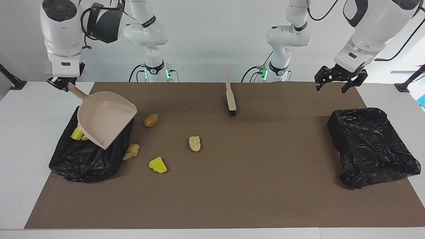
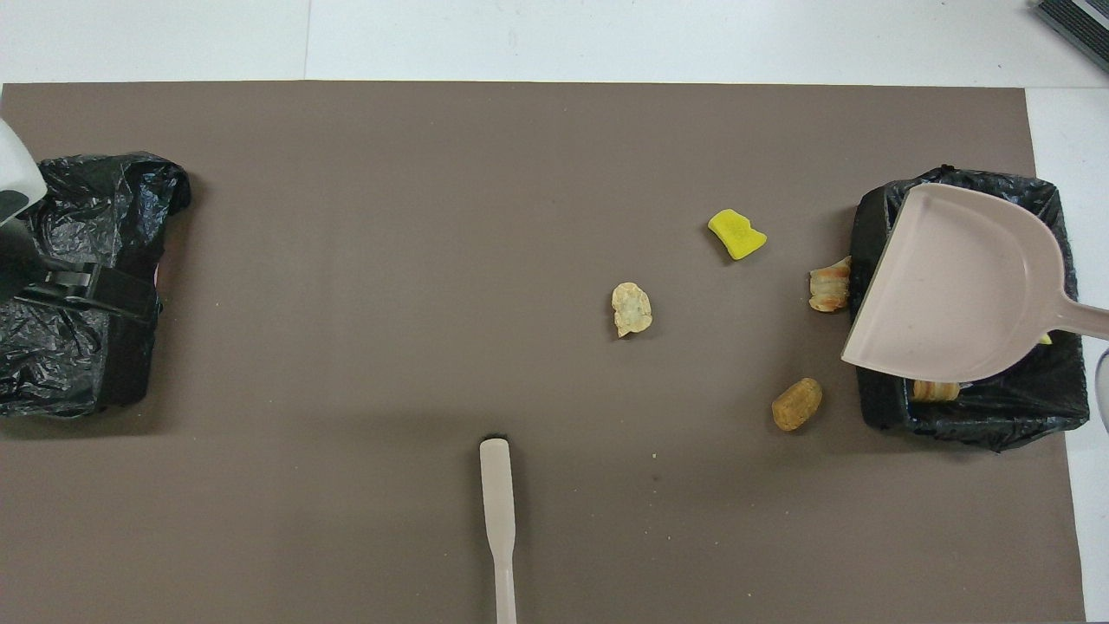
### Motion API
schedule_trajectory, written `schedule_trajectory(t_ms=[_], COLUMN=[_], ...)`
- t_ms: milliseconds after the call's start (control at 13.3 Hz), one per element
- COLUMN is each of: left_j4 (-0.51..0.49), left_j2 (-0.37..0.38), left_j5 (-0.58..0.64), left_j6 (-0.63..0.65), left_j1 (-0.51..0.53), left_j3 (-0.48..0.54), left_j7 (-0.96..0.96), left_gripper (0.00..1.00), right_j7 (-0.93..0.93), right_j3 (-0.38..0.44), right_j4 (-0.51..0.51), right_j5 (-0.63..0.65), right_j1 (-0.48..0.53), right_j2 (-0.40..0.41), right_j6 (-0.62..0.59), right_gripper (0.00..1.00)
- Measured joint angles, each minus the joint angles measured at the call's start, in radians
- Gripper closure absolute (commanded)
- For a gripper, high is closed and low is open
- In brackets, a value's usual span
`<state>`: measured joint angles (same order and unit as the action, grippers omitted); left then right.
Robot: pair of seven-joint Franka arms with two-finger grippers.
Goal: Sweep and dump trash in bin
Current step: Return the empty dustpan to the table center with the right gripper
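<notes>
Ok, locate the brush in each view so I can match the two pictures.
Facing view: the brush lies on the mat near the top centre, close to the robots, bristles pointing down the picture.
Overhead view: the brush sits at the bottom edge, partly cut off.
Shared landmark: the pale tan trash piece mid-mat.
</notes>
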<state>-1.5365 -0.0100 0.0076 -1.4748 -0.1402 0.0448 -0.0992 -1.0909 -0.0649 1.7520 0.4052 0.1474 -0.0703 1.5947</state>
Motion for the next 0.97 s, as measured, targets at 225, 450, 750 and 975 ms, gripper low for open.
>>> schedule_trajectory(t_ms=[225, 450, 750, 975], left_j4=[-0.001, -0.001, -0.001, -0.001], left_j2=[0.009, 0.019, 0.026, 0.026], left_j5=[0.0, 0.0, 0.0, 0.0], left_j6=[0.0, 0.0, 0.0, 0.0], left_j1=[0.0, 0.0, 0.0, 0.0], left_j3=[0.0, 0.001, 0.001, 0.001], left_j7=[0.0, 0.0, 0.0, 0.0], left_gripper=[0.0, 0.0, 0.0, 0.0], right_j7=[0.305, 0.632, 0.953, 1.131], right_j3=[-0.035, -0.042, -0.043, -0.042], right_j4=[0.002, 0.005, 0.007, 0.008], right_j5=[-0.141, -0.273, -0.399, -0.434], right_j1=[-0.08, -0.173, -0.26, -0.345], right_j2=[-0.002, 0.002, 0.04, 0.092], right_j6=[-0.043, -0.037, 0.047, 0.116], right_gripper=[1.0, 1.0, 1.0, 1.0])
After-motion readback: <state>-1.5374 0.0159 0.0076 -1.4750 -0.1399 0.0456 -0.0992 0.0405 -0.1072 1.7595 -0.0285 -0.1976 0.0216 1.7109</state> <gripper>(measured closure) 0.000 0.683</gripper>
